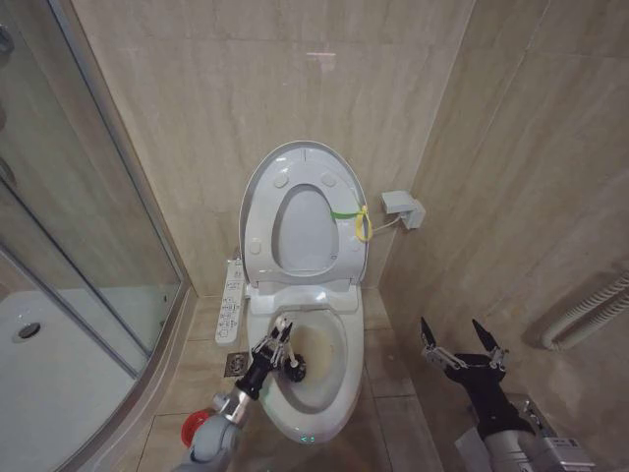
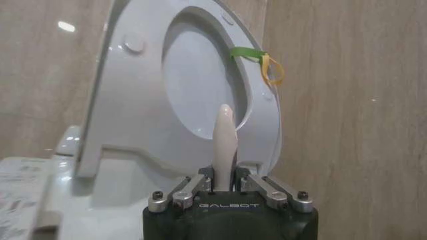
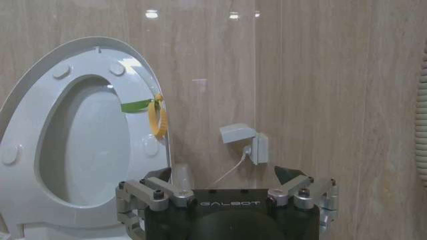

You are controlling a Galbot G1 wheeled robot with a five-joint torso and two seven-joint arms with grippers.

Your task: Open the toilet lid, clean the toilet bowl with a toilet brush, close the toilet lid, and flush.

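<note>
Toilet brush is pinched by the left gripper at lower centre, its head inside the toilet bowl; stained walls should be scrubbed gently. Right gripper is spread, lower right.

Beige stone-look wall tiles with faint veining cover the corner of the room, catching small glints of ceiling light. The floor is laid in matching beige tiles, with a square metal floor drain set in it. On the left stands a curved glass shower screen over a white shower tray. A small white wall socket box sits on the right wall, and white ribbed pipes run lower along it.
</note>
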